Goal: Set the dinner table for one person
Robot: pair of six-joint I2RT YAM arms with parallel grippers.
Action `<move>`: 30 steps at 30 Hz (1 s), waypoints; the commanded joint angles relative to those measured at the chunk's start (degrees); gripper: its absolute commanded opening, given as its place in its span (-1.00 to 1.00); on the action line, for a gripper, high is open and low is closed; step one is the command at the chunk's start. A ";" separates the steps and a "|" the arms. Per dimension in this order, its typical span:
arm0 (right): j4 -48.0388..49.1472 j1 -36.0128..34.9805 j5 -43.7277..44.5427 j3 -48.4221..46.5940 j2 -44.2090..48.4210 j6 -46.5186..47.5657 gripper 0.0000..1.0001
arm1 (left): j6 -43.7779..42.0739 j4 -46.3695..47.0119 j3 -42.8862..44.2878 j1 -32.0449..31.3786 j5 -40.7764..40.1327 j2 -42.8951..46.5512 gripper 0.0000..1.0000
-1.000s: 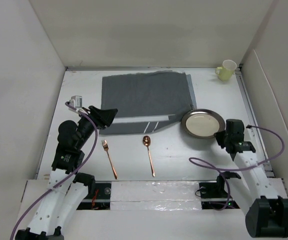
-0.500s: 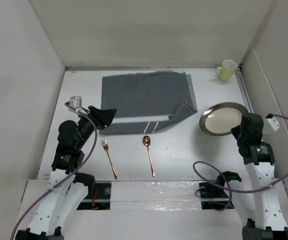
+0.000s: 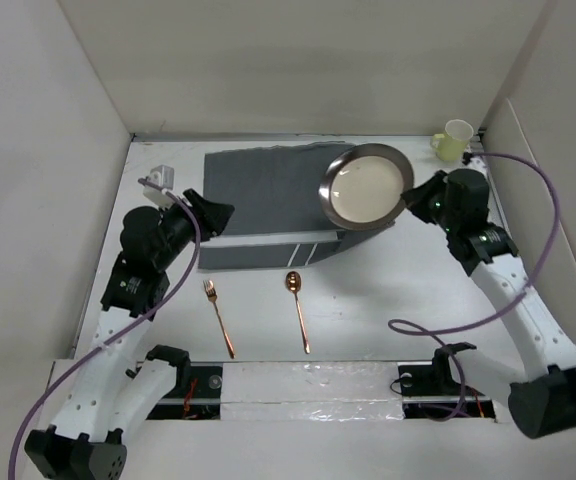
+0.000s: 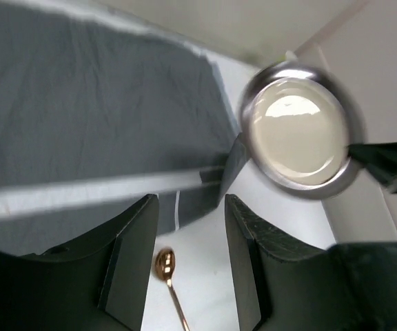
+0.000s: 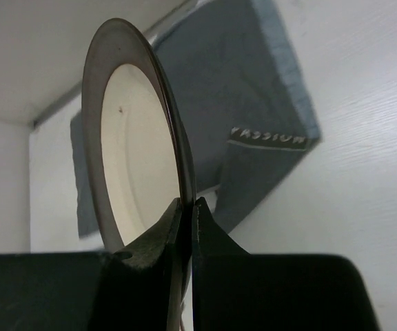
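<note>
Right pincer [image 5: 187, 207] grips the tilted plate [image 3: 368, 185] by its rim over the placemat [image 3: 268, 190]; left pincer [image 4: 191, 227] open.

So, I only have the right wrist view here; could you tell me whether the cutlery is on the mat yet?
Observer: No, the fork and spoon lie on the bare table, on the near side of the mat.
Operator: Thank you. And where is the left tool, please?
Observer: The left tool is open above the mat's left edge, holding nothing.
Operator: Is there a cup anywhere?
Observer: Yes, a yellow cup stands at the far right corner, beyond the plate that your right tool grips by the rim.
</note>
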State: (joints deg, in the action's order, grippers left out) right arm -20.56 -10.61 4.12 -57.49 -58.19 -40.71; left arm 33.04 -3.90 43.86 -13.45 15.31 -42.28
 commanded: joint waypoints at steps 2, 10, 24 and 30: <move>17.04 -5.72 -1.17 -7.18 -7.43 -0.43 -1.00 | -8.32 -4.78 12.82 -0.08 -3.43 -1.75 -0.20; 18.80 -6.44 -0.69 -12.11 -20.62 1.59 -1.00 | -9.30 -2.69 6.07 -0.08 -7.31 -1.31 -0.20; 17.84 -3.01 3.88 3.96 -7.91 0.01 -1.00 | -11.42 -3.40 6.50 -0.08 -8.45 -1.22 -0.20; 10.37 -0.38 5.98 7.56 4.10 1.50 -1.00 | -11.33 -3.39 6.24 -0.08 -7.67 -0.61 -0.20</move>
State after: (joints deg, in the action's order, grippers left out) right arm -17.85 -12.03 9.13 -49.63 -62.63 -38.04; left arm 22.52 -9.47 50.00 -13.45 6.83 -44.05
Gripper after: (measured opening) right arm 0.079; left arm 0.400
